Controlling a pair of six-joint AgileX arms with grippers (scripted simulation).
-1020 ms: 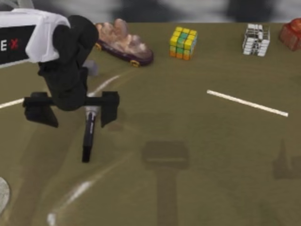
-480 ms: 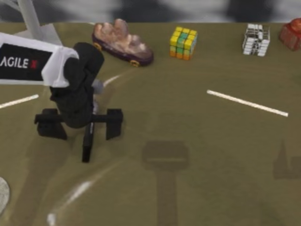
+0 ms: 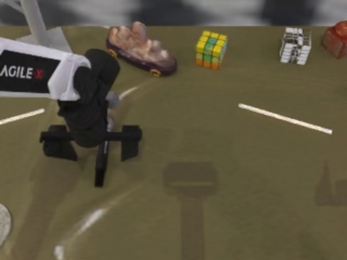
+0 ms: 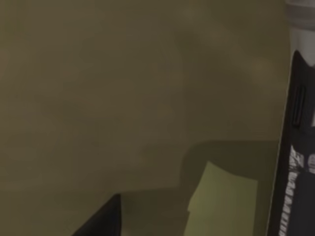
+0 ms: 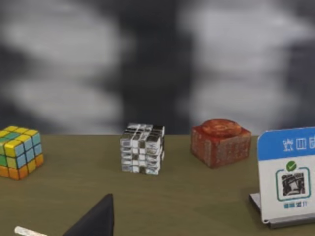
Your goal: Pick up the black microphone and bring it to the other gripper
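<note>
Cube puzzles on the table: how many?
2. The colourful cube sits at the far edge beside the purple toy car; the silver mirror cube lies further right. None seem hidden.

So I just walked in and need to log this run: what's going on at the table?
The left gripper is down over the black microphone, fingers spread wide to either side of its handle, not closed on it. The microphone lies flat on the table. The right arm is out of the top view, so no handover has begun.

Olive table [image 3: 244, 179] with white lines. Black microphone [image 3: 101, 162] lies flat beneath the left gripper [image 3: 91, 142]. Beyond it: purple toy car [image 3: 142, 50], colour cube [image 3: 211, 49], mirror cube [image 3: 295, 46], red block [image 3: 337, 39].
</note>
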